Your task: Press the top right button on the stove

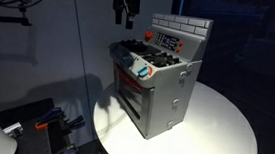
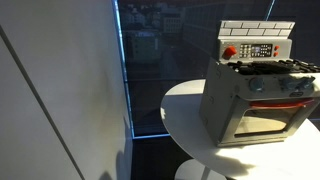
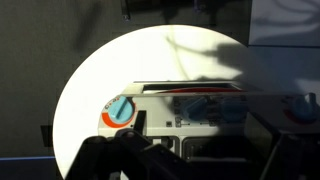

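The small grey toy stove (image 1: 159,87) stands on a round white table in both exterior views (image 2: 252,95). Its brick-patterned back panel carries a dark control panel (image 1: 167,38) with small buttons and a red round button (image 2: 229,52). Black burners and pale blue knobs (image 1: 141,72) are on its top front. My gripper (image 1: 127,8) hangs in the air above and beside the stove, touching nothing, and is out of the frame in the exterior view with the white wall. In the wrist view its dark fingers (image 3: 200,152) are spread apart over the stove's knobs (image 3: 186,108). It is open and empty.
The round white table (image 1: 218,129) leaves bare rim around the stove (image 2: 185,115). Clamps and equipment (image 1: 33,126) lie on a black bench by the table. A white wall panel (image 2: 50,90) and dark glass (image 2: 160,60) stand close by.
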